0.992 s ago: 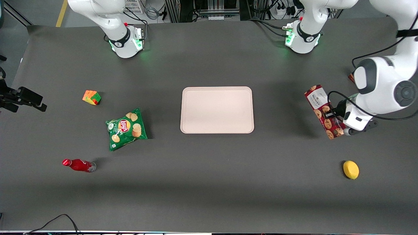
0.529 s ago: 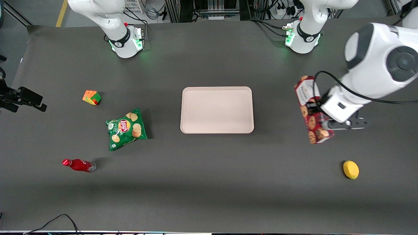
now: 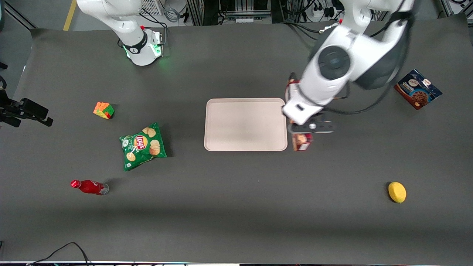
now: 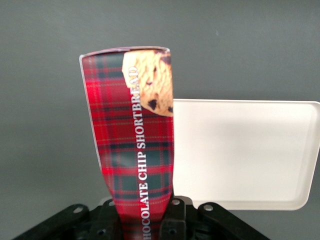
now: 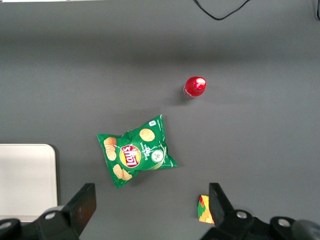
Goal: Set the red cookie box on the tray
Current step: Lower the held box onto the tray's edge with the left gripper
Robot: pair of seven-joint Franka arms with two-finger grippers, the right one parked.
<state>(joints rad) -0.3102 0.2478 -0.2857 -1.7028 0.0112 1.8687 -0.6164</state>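
Although our gripper had clamped the red cookie box aloft beside the tray, setting it down remained.

L arm reaching inward, tool clamped on red cookie box.

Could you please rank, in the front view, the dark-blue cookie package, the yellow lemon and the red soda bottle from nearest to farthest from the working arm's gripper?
The gripper holds the red tartan cookie box beside the pale beige tray.
1. Dark-blue cookie package, toward the working arm's end.
2. Yellow lemon, nearer the front camera; close to the first in distance.
3. Red soda bottle, toward the parked arm's end.
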